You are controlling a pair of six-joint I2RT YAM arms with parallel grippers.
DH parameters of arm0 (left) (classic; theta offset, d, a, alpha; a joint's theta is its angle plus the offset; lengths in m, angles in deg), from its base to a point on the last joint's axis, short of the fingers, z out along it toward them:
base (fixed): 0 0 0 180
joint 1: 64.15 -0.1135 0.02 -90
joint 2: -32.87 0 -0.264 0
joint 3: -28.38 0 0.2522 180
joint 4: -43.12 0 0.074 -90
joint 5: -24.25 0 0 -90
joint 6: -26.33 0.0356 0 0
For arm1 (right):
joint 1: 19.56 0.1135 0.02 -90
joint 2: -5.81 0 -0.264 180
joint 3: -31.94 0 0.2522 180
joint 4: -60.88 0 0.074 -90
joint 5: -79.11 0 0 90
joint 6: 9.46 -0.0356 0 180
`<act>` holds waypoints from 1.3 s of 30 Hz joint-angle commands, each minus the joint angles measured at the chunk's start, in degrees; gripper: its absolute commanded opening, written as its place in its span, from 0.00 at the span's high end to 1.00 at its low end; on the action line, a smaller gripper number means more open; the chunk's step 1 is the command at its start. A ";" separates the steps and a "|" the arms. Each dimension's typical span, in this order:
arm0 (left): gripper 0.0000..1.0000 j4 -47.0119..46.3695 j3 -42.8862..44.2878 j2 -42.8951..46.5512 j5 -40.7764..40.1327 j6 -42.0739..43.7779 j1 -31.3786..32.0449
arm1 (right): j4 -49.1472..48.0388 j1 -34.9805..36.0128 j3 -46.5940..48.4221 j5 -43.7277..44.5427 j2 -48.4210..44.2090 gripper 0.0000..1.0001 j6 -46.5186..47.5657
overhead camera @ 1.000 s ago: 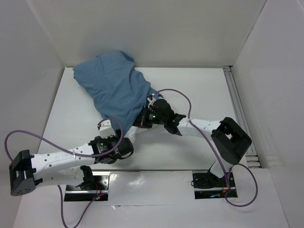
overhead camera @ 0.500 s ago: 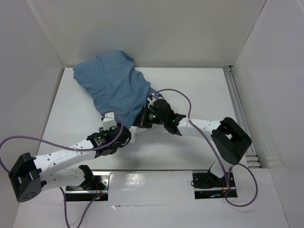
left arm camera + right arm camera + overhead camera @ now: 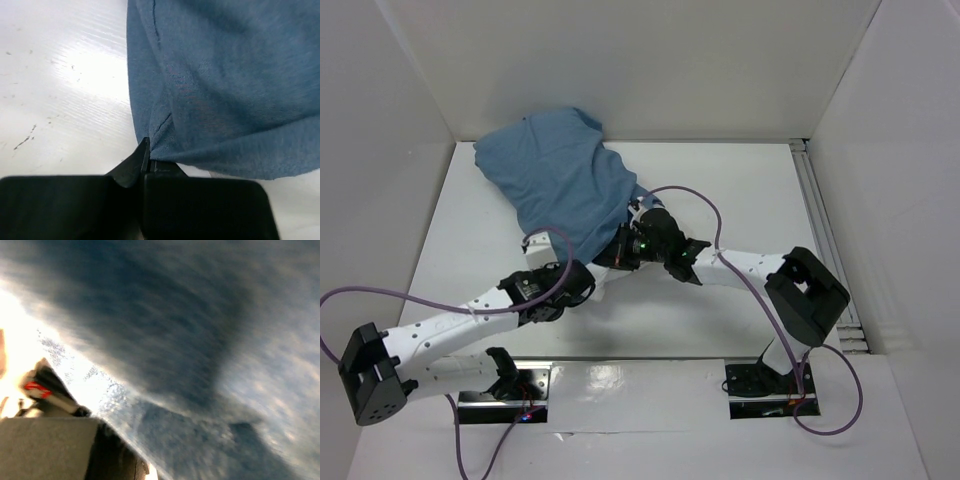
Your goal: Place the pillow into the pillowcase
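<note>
The dusty-blue pillowcase (image 3: pixel 560 185) lies bulging at the back left of the table, its mouth toward the arms. The pillow is hidden inside it; a small white patch (image 3: pixel 608 285) at the mouth may be its corner. My left gripper (image 3: pixel 582 282) is at the near edge of the mouth. In the left wrist view its jaws (image 3: pixel 146 159) are shut on the pillowcase's hem (image 3: pixel 165 150). My right gripper (image 3: pixel 622 250) reaches into the mouth from the right. Its wrist view shows only backlit blue cloth (image 3: pixel 190 340) over its shut fingers (image 3: pixel 135 465); I cannot tell whether they hold anything.
White walls close the table on the left, the back and the right. A metal rail (image 3: pixel 825 240) runs along the right side. Purple cables (image 3: pixel 695 195) loop over both arms. Bare white table (image 3: pixel 760 190) lies right of the pillowcase.
My left arm swung up toward the pillowcase's near edge, and its jaws went from open to shut on the hem. The right arm and the pillowcase have stayed in place.
</note>
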 commanded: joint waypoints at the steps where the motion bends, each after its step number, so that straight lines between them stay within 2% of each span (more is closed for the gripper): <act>1: 1.00 10.56 6.24 2.27 -3.21 -8.22 0.06 | 2.24 4.30 4.42 0.88 -1.68 1.00 4.45; 5: 1.00 17.77 9.51 5.26 -4.62 -13.78 -1.08 | 5.21 9.76 10.64 -0.51 4.90 1.00 7.34; 7: 1.00 18.40 10.21 7.45 -4.62 -14.31 -2.31 | 9.86 11.70 19.56 -4.27 11.03 1.00 12.94; 8: 1.00 18.92 10.21 8.08 -5.14 -14.31 -2.31 | 16.25 13.27 22.06 -4.29 12.38 0.79 14.80; 11: 1.00 20.41 9.68 9.84 -4.63 -15.98 -4.85 | 21.48 15.48 22.62 -0.52 10.65 0.27 19.74; 12: 1.00 20.42 9.16 10.80 -4.62 -16.77 -5.47 | 22.10 16.18 21.31 0.44 9.16 0.27 20.27; 13: 1.00 20.42 8.63 10.81 -4.62 -16.77 -6.87 | 22.63 16.19 19.73 0.45 7.40 0.21 20.79; 15: 1.00 20.42 8.63 11.60 -4.01 -16.77 -8.46 | 24.81 16.19 14.98 1.06 1.60 0.20 22.46; 20: 1.00 20.42 9.24 11.51 -4.01 -13.62 -12.51 | 33.87 16.72 7.07 5.37 -12.37 0.20 28.00; 22: 1.00 20.42 9.77 10.81 -4.01 -12.56 -13.30 | 38.69 16.72 5.66 11.41 -16.59 0.26 28.53; 23: 1.00 20.42 9.77 10.20 -4.01 -11.77 -13.91 | 39.85 16.72 3.74 18.49 -21.31 0.29 27.84; 24: 1.00 20.42 10.38 10.19 -4.01 -11.16 -13.91 | 40.65 15.41 2.41 22.21 -23.88 0.34 26.70; 25: 1.00 20.42 10.39 9.58 -4.01 -11.15 -13.91 | 40.66 14.35 1.01 25.29 -26.43 0.47 25.73; 27: 1.00 20.42 10.91 8.96 -3.48 -11.15 -14.44 | 40.66 8.23 -2.50 32.05 -32.31 0.61 21.62; 28: 1.00 20.42 10.91 8.44 -3.48 -11.15 -14.44 | 40.05 5.41 -3.57 32.62 -33.39 0.72 20.72; 29: 1.00 20.42 10.91 8.43 -2.87 -11.15 -14.44 | 39.43 2.33 -4.36 32.62 -33.40 0.76 19.84; 30: 1.00 20.42 10.91 7.91 -2.86 -11.15 -14.44 | 38.47 -4.92 -5.59 28.71 -33.40 0.78 19.83; 31: 1.00 20.42 10.91 7.30 -2.34 -11.15 -14.44 | 35.41 -9.08 -6.38 25.01 -32.09 0.79 19.83; 32: 1.00 20.42 10.91 7.29 -2.34 -11.67 -14.96 | 33.29 -13.13 -7.17 20.62 -30.86 0.85 19.83; 33: 1.00 20.42 10.91 6.59 -2.34 -11.68 -14.97 | 31.10 -19.08 -8.40 12.66 -27.80 0.87 20.35; 36: 1.00 20.42 12.93 5.36 -2.34 -11.68 -15.67 | 25.37 -21.08 -8.41 8.28 -20.95 0.92 21.84; 39: 1.00 20.42 14.42 4.04 -3.38 -10.10 -16.98 | 22.29 -16.35 -4.99 5.21 -14.09 0.99 23.17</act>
